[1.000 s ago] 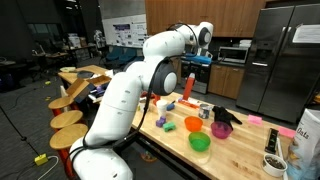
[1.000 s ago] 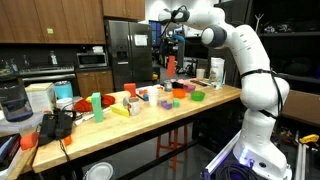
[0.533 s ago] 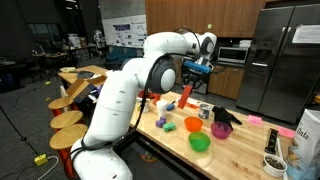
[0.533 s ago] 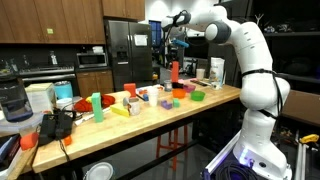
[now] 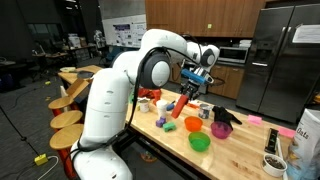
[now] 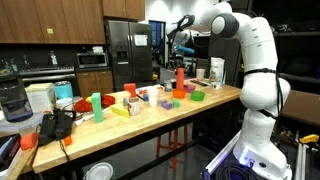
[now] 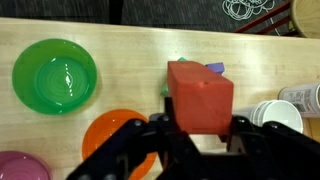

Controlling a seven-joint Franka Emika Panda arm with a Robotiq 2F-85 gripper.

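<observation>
The gripper [image 7: 202, 128] has its jaws clamped on 1 red block [image 7: 200, 92], centre of the wrist view; the pickup looks done; in an exterior view the block [image 5: 185, 103] hangs tilted over the wooden table [image 5: 175, 138], left of the green bowl [image 7: 55, 75]; not yet set down.

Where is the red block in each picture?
In an exterior view: the red block sits near the middle, tilted, just below the arm's end.
In an exterior view: it is right of centre, under the arm.
Wrist view: centre, clamped in the gripper.
Shared landmark: the green bowl.
</observation>
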